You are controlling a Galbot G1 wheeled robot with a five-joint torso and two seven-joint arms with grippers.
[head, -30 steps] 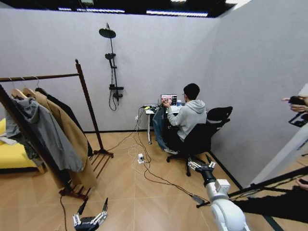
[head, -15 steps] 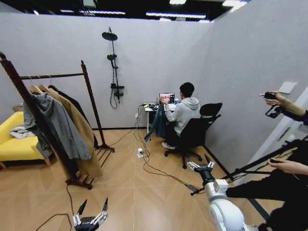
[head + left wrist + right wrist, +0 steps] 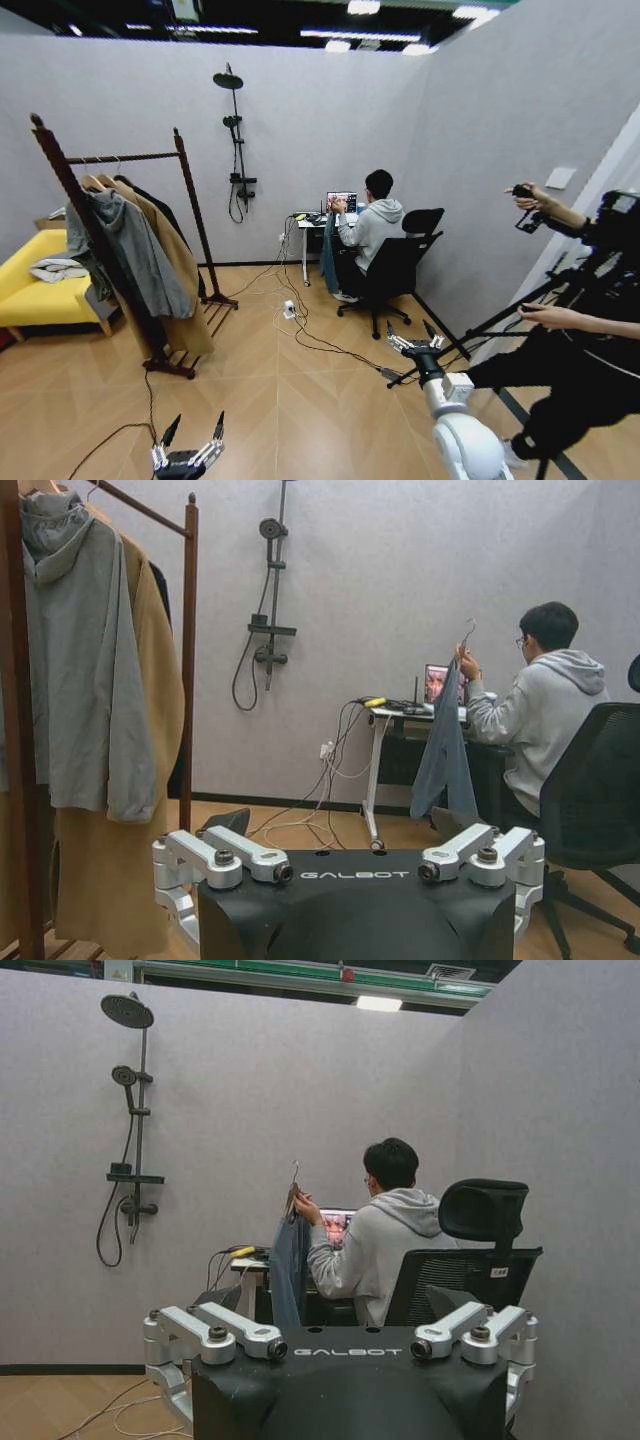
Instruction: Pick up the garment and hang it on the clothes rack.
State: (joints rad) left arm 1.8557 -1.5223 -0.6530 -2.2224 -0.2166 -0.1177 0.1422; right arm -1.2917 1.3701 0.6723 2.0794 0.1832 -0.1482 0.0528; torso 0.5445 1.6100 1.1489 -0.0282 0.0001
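**Both arms low, nothing held**

The left gripper [image 3: 187, 443] hangs at 7 o'clock above the floor, jaws wide and holding nothing. The right gripper [image 3: 416, 343] reaches forward at 5 o'clock, jaws likewise spread and bare. Farther off at 10 o'clock stands the rack [image 3: 128, 157], carrying a grey hoodie [image 3: 135, 245], a tan coat [image 3: 178, 262] and a black garment [image 3: 150, 200] at the back. At 1 o'clock, by the far surface [image 3: 312, 222], a seated person's hand [image 3: 466, 662] holds up a dark blue-grey garment on a hanger [image 3: 444, 750].
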